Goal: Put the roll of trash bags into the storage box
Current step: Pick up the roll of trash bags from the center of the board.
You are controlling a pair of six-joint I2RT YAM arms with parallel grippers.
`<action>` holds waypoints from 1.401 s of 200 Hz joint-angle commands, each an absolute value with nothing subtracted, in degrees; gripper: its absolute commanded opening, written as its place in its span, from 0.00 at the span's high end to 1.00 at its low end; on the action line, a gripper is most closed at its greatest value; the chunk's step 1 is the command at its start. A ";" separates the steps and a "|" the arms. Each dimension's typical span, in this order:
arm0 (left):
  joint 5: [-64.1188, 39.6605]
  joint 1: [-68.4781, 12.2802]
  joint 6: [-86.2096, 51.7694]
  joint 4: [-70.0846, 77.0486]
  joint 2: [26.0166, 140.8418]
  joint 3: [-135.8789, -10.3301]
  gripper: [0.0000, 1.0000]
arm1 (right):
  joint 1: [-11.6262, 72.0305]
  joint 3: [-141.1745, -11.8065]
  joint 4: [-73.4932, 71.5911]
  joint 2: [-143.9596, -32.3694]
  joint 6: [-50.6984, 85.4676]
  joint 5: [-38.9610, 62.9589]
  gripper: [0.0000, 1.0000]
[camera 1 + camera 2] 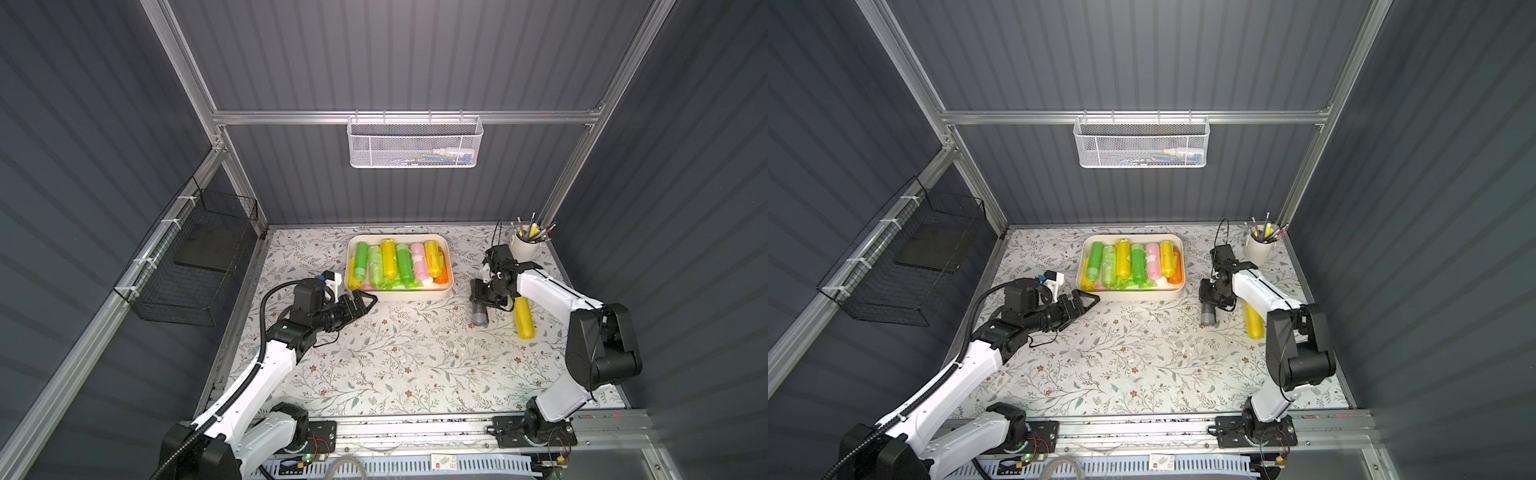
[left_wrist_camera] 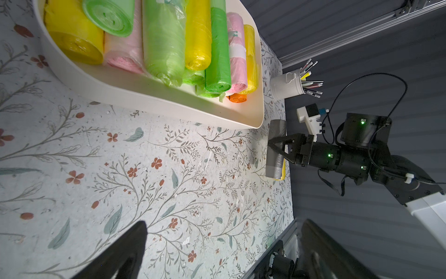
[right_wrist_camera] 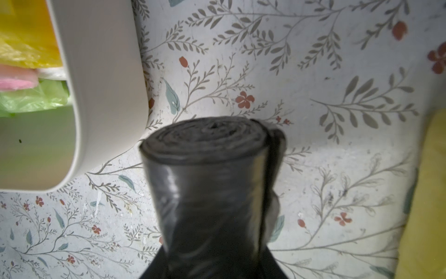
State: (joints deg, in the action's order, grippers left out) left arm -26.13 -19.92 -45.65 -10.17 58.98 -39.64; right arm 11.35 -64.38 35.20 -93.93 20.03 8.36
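My right gripper (image 1: 478, 304) is shut on a dark grey roll of trash bags (image 1: 480, 318) (image 3: 212, 181), just off the front right corner of the storage box (image 1: 399, 296). Whether the roll touches the table I cannot tell. The storage box is a cream-white bin (image 2: 144, 96) holding several green, yellow, pink and orange rolls. A yellow roll (image 1: 524, 320) lies on the table right beside the grey one. My left gripper (image 1: 368, 301) (image 2: 224, 224) is open and empty, low over the table at the box's front left corner.
A white cup of pens (image 1: 524, 245) stands in the back right corner behind my right arm. A white mesh basket (image 1: 415, 143) hangs on the back wall and a black wire basket (image 1: 195, 266) on the left wall.
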 commanded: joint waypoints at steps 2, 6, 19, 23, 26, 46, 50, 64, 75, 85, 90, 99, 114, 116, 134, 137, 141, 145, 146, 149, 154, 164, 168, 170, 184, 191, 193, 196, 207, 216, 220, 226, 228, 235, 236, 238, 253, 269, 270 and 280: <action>-28.45 -20.04 -46.55 -7.98 59.65 -38.67 0.00 | 11.65 -63.32 35.13 -91.08 21.57 9.24 0.66; -28.57 -20.04 -46.57 -7.84 59.73 -38.67 0.00 | 11.69 -63.25 35.20 -90.63 21.62 9.27 0.66; -28.71 -20.02 -46.61 -7.47 59.92 -38.67 0.00 | 11.70 -63.19 35.60 -89.50 21.86 9.48 0.66; -28.86 -20.04 -46.64 -7.34 60.01 -38.66 0.00 | 11.70 -63.20 35.79 -89.28 22.01 9.55 0.66; -28.88 -20.04 -46.67 -7.22 60.10 -38.67 0.00 | 11.77 -63.27 35.83 -89.05 22.09 9.71 0.66; -29.54 -20.04 -46.93 -6.31 60.84 -38.71 0.00 | 11.93 -63.32 35.88 -87.57 22.81 10.90 0.66; -29.70 -20.03 -47.06 -6.10 60.99 -38.70 0.00 | 11.94 -63.35 35.81 -87.27 22.88 11.19 0.66; -30.20 -20.08 -47.30 -5.34 61.63 -38.77 0.00 | 12.13 -63.73 35.86 -86.36 23.34 12.01 0.65; -30.54 -20.04 -47.59 -4.80 62.01 -38.71 0.00 | 12.24 -64.04 35.86 -85.73 23.55 12.60 0.66; -30.68 -20.04 -47.78 -4.41 62.24 -38.67 0.00 | 12.37 -64.48 35.77 -85.50 23.55 13.28 0.65; -30.74 -20.03 -47.89 -4.25 62.38 -38.67 0.00 | 12.40 -64.73 35.90 -85.51 23.50 13.43 0.64; -30.94 -20.04 -48.13 -3.79 62.45 -38.40 0.00 | 12.44 -65.40 36.65 -85.44 23.64 13.27 0.64; -30.69 -20.04 -48.45 -3.21 62.70 -38.23 0.00 | 12.69 -66.63 37.81 -85.22 23.73 13.02 0.64; -30.68 -20.04 -48.43 -3.24 62.79 -38.19 0.00 | 12.78 -66.69 37.86 -85.13 23.71 13.01 0.64; -30.75 -20.04 -48.26 -3.45 63.82 -38.76 0.00 | 13.56 -66.83 37.32 -83.69 24.31 13.00 0.65; -30.84 -20.04 -48.25 -3.49 64.07 -38.92 0.00 | 13.73 -66.88 37.11 -83.47 24.46 13.02 0.65; -31.00 -20.04 -48.18 -3.37 64.20 -39.06 0.00 | 13.90 -66.81 36.70 -83.16 24.69 13.13 0.65; -31.14 -20.04 -48.22 -3.39 64.32 -39.16 0.00 | 14.09 -66.81 36.37 -83.00 24.93 13.31 0.65; -31.17 -20.04 -48.19 -3.41 64.37 -39.22 0.00 | 14.12 -66.85 36.25 -82.94 24.94 13.33 0.65; -31.22 -20.04 -48.24 -3.43 64.45 -39.28 0.00 | 14.29 -66.88 36.01 -82.95 25.04 13.39 0.65; -31.20 -20.04 -48.25 -3.35 64.46 -39.44 0.00 | 14.53 -67.15 35.76 -82.93 25.20 13.46 0.65; -31.34 -20.04 -48.34 -3.10 64.50 -39.53 0.00 | 14.93 -68.32 36.06 -83.52 25.43 13.29 0.65; -31.29 -20.04 -48.37 -2.96 64.37 -39.63 0.00 | 15.18 -69.01 36.33 -83.92 25.46 13.20 0.65; -31.31 -20.04 -48.50 -2.87 64.35 -39.64 0.00 | 15.13 -69.26 36.48 -84.15 25.41 13.12 0.65; -31.35 -20.04 -48.77 -2.12 64.15 -39.66 0.00 | 16.04 -72.10 38.00 -85.59 25.24 12.37 0.66; -31.31 -20.00 -48.79 -1.93 64.07 -39.64 0.00 | 16.53 -73.48 38.51 -86.25 24.99 12.09 0.66; -31.36 -20.03 -48.82 -1.82 64.05 -39.70 0.00 | 16.70 -73.83 38.54 -86.49 24.93 11.94 0.66; -31.31 -20.04 -48.76 -1.83 64.04 -39.68 0.00 | 16.92 -74.36 38.64 -86.75 24.88 11.74 0.65; -31.63 -20.04 -48.39 -2.02 64.15 -40.11 0.00 | 17.56 -76.21 39.26 -87.79 24.85 11.25 0.65; -32.15 -20.00 -47.89 -2.31 64.20 -40.40 0.00 | 18.13 -77.87 39.60 -88.57 24.87 11.17 0.65; -32.28 -20.04 -47.70 -2.49 64.25 -40.43 0.00 | 18.26 -78.32 39.76 -89.01 24.95 11.09 0.66; -32.35 -20.04 -47.48 -2.54 64.27 -40.43 0.00 | 18.59 -79.21 39.97 -89.55 24.90 11.07 0.65; -32.39 -20.04 -47.40 -2.55 64.25 -40.39 0.00 | 18.73 -79.44 39.98 -89.76 24.95 10.96 0.66; -32.43 -20.04 -47.28 -2.46 64.18 -40.18 0.00 | 19.11 -80.53 40.27 -90.46 24.96 10.84 0.65; -32.43 -20.04 -47.22 -2.42 64.17 -40.17 0.00 | 19.18 -80.69 40.31 -90.58 24.96 10.83 0.66; -32.43 -20.04 -47.20 -2.32 64.16 -40.10 0.00 | 19.30 -80.91 40.40 -90.76 24.96 10.70 0.66; -32.48 -20.04 -47.70 -1.41 64.37 -39.54 0.00 | 20.24 -83.33 40.85 -92.29 24.83 10.29 0.66; -33.15 -20.05 -48.64 -0.25 64.73 -39.29 0.00 | 20.98 -85.60 40.95 -94.20 24.61 9.68 0.65; -33.23 -20.04 -48.71 -0.13 64.75 -39.29 0.00 | 20.99 -85.73 40.91 -94.25 24.57 9.67 0.65; -33.71 -20.08 -49.35 0.32 64.73 -39.17 0.00 | 21.33 -87.19 40.63 -95.71 24.26 9.37 0.65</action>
State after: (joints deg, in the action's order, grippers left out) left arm -31.55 -19.92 -48.36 -1.98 64.53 -38.83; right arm 20.45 -83.68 39.79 -93.51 24.62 10.76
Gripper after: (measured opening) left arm 0.999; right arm 0.348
